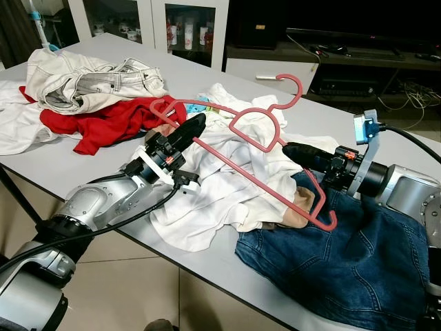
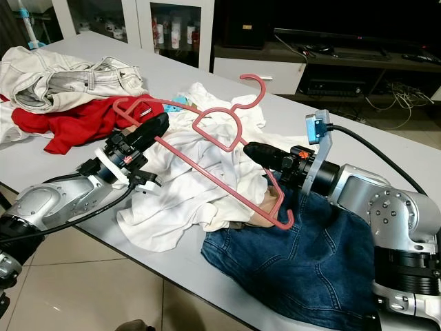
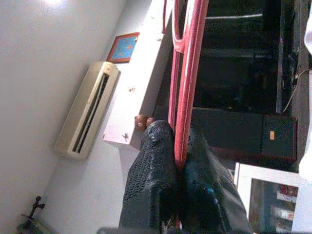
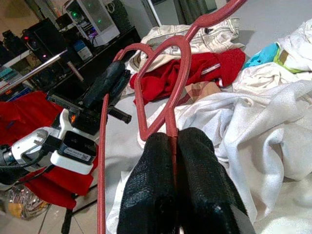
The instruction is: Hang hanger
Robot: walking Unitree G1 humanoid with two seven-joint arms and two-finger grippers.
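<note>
A pink plastic hanger (image 1: 255, 179) is held tilted above the clothes pile on the grey table (image 1: 89, 169). Its hook (image 1: 296, 89) points toward the far side. My left gripper (image 1: 191, 129) is shut on the hanger near its left shoulder end; in the left wrist view the pink bar (image 3: 187, 87) runs between the fingers (image 3: 151, 161). My right gripper (image 1: 293, 150) is shut on the hanger close to its neck, seen up close in the right wrist view (image 4: 174, 139) with the pink loop (image 4: 173, 83) rising from it.
Under the hanger lies a white garment (image 1: 213, 200). Blue jeans (image 1: 337, 269) lie on the table at the right. A red garment (image 1: 103, 124) and pale denim (image 1: 89, 79) lie at the left. A glass-fronted cabinet (image 1: 186, 31) and a low media shelf (image 1: 358, 62) stand behind.
</note>
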